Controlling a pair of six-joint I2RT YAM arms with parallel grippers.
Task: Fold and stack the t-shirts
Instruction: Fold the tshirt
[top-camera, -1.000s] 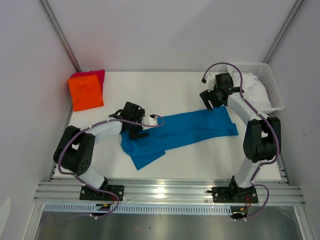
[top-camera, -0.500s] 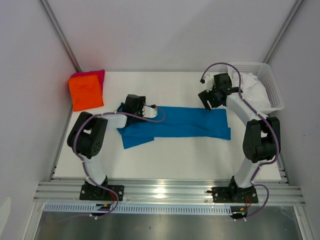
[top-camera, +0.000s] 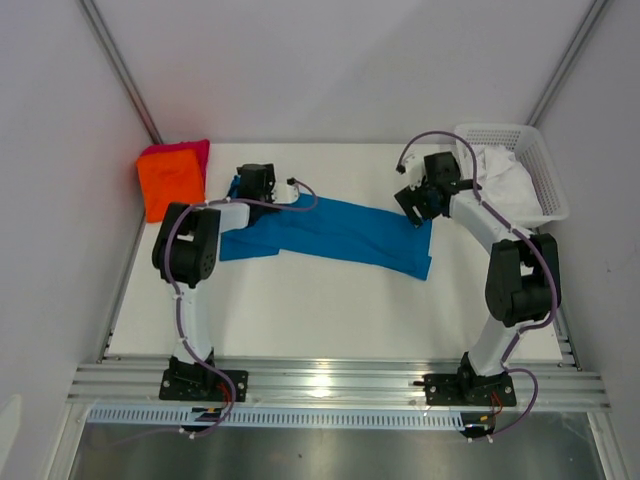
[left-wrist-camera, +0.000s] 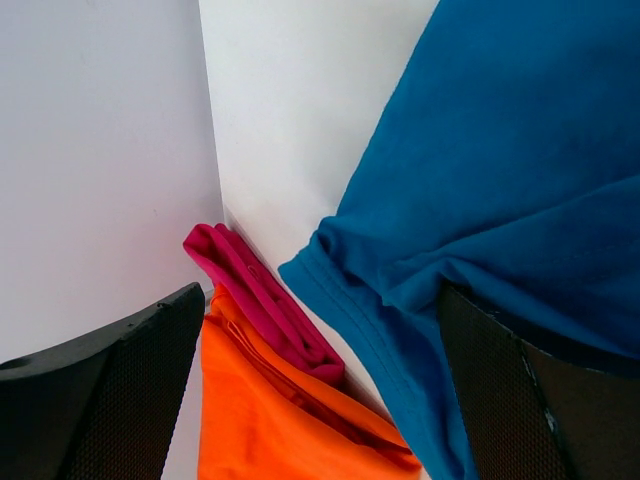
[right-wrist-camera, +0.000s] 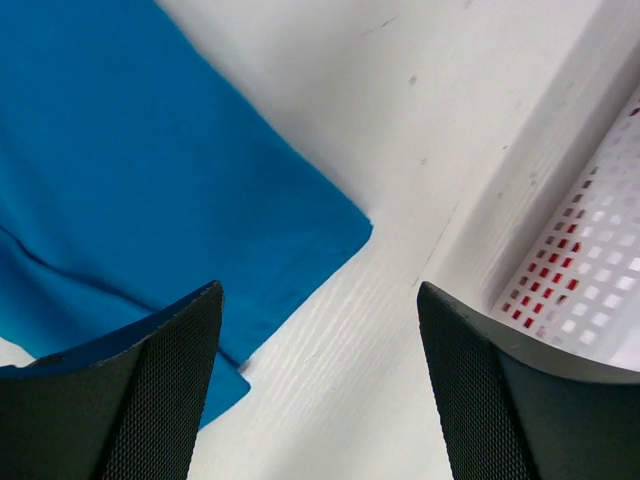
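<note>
1. Flat across the middle of the white table (top-camera: 330, 320), the bright blue t-shirt (top-camera: 340, 232), stretched between the two arms, rumpled at its left end, right end slanting toward the near edge
2. Over that rumpled left end, the left gripper (top-camera: 252, 184), jaws spread wide and pinching nothing; in the left wrist view, blue hem lying under the gap, close to one finger (left-wrist-camera: 530, 400)
3. At the shirt's far right corner, the right gripper (top-camera: 415, 203), jaws likewise apart, nothing held; in the right wrist view, bare table and the blue corner ahead of the gap
4. In the far left corner, the orange t-shirt (top-camera: 172, 185), folded, stacked on the folded pinkish-red t-shirt (top-camera: 192, 149), a pink edge showing along the far side
5. Just beside that stack, the blue shirt's left end; touching or apart, impossible to tell
6. At the far right corner, the white lattice basket (top-camera: 546, 165), white cloth (top-camera: 505, 185) inside, close beside the right arm
</note>
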